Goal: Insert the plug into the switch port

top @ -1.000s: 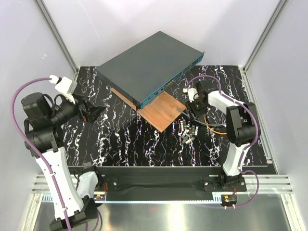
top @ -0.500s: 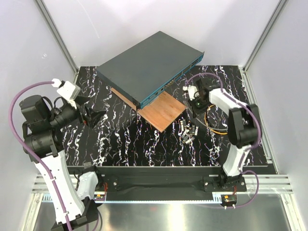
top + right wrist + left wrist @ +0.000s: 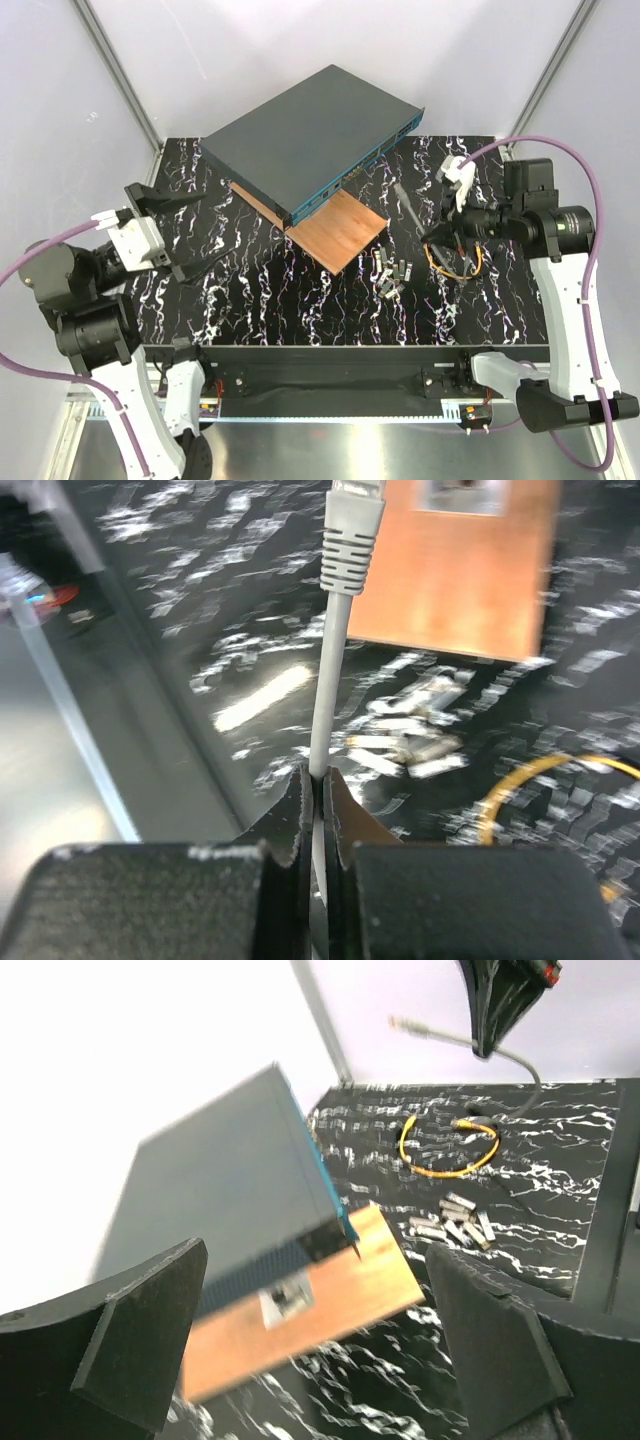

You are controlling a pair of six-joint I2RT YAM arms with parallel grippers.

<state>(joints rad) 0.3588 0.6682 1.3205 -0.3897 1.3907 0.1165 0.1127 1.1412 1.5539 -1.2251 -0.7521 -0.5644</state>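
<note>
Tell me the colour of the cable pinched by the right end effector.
Light grey cable, with a matching ribbed boot; clearest in the right wrist view.

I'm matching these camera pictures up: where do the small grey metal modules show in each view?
Top external: modules right of centre, by the wooden board's right edge.
Left wrist: right of centre, up-right of the board.
Right wrist: mid-frame, below the board.
Shared landmark: the board.
</note>
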